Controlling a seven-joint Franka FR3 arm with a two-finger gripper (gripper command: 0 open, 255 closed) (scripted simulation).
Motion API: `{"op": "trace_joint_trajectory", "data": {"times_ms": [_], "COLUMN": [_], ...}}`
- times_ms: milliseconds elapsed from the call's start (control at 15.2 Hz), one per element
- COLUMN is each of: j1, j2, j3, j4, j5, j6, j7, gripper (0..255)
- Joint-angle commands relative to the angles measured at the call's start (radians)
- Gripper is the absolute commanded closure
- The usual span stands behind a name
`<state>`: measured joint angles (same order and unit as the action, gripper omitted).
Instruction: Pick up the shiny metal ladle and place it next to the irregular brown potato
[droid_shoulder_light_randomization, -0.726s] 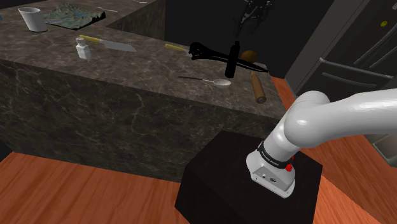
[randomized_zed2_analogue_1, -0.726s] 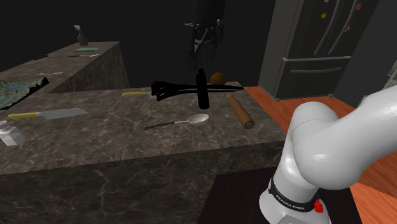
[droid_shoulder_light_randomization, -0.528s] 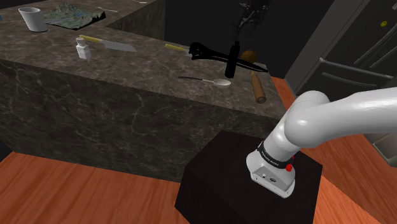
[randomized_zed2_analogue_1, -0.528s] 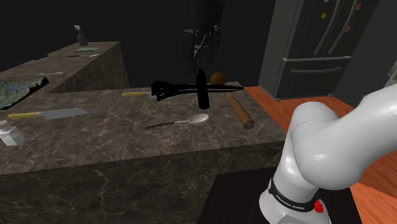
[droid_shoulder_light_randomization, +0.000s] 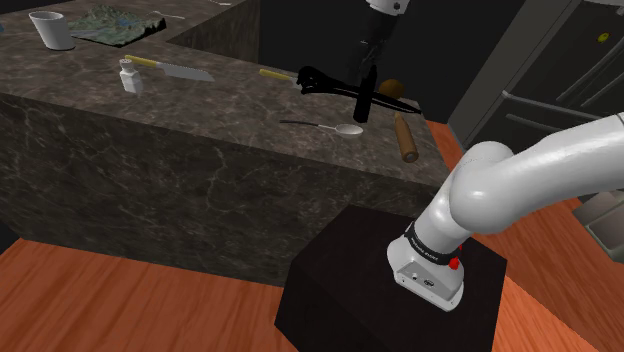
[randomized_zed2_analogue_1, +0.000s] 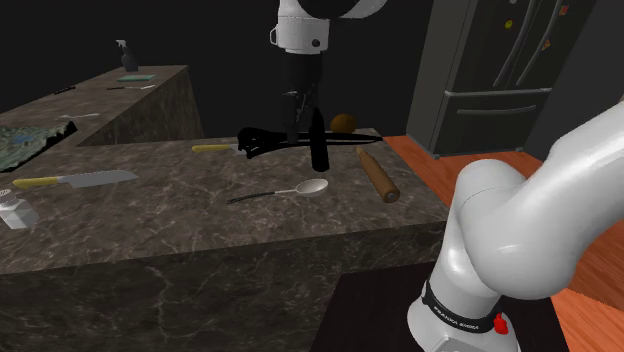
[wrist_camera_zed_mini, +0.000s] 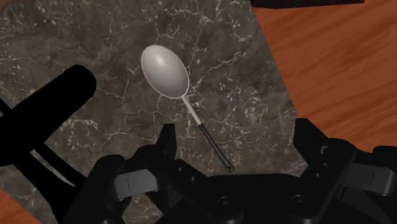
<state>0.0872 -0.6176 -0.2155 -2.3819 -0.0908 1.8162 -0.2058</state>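
hand (wrist_camera_zed_mini: 238, 130): fingers apart, nothing clamped. It points straight down over the ladle's handle end, probably so the jaws can straddle the thin stem.
ladle (wrist_camera_zed_mini: 167, 71): lies flat on the worktop (randomized_zed2_analogue_1: 150, 215) near the front edge, just beside the black tool (randomized_zed2_analogue_1: 268, 142).
potato (randomized_zed2_analogue_1: 343, 123): behind the black tool, on the far side from the ladle, so the carry must clear the tool.
height: the hand blends into the black tool in the side views. Looks above the ladle, not certain.
step: pre-grasp approach.

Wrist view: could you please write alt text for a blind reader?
A silver ladle with a thin dark handle lies on a marbled counter, handle end between fingers of the open gripper; a black tool lies beside it.
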Motion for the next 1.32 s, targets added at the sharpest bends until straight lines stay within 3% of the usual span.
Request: {"op": "trace_joint_trajectory", "data": {"times_ms": [0,396,792,1254], "j1": [0.017,0.076,0.126,0.127], "j2": [0.048,0.263,0.512,0.56], "j3": [-0.038,-0.143,-0.21,-0.21], "j4": [-0.018,0.006,0.075,0.02], "j5": [-0.003,0.025,0.113,0.139], "j6": [0.052,0.188,0.294,0.391], "j7": [-0.084,-0.334,-0.6,-0.619], "gripper": [0,0,0,0]}}
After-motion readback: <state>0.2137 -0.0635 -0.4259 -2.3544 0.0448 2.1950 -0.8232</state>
